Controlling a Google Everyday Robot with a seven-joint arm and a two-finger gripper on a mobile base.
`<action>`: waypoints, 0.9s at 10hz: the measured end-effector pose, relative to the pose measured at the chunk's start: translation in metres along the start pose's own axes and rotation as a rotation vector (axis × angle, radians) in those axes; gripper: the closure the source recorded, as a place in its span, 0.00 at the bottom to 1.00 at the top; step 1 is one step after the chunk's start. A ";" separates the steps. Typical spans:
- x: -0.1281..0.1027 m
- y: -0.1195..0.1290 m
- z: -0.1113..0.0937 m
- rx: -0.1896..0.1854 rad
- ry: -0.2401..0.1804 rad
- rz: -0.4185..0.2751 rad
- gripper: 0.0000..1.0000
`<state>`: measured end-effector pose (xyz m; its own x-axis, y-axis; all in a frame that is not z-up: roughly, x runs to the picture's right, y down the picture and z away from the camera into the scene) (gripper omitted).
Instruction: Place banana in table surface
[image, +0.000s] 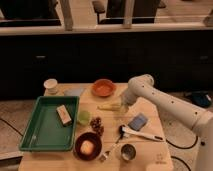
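Well, the banana (107, 107) lies flat on the table surface (150, 150), just below the orange bowl (103, 88). The gripper (121, 105) sits at its right end, spread wide. The job isn't nearly done; the gripper still needs to close on the banana.

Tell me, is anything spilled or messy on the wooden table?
Nothing stands out. The slim pale yellow banana lies flat on the light tan wooden tabletop, the green plastic tray sits straight, and nothing is spilled. The robot's gripper hangs right beside the banana's end.
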<state>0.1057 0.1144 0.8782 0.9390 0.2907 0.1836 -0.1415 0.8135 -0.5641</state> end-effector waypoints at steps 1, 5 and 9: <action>0.001 0.000 0.000 -0.003 0.000 0.004 0.20; 0.003 -0.001 0.003 -0.013 0.002 0.014 0.20; 0.005 -0.003 0.006 -0.025 0.010 0.016 0.20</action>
<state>0.1088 0.1165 0.8854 0.9398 0.2986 0.1663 -0.1491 0.7960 -0.5866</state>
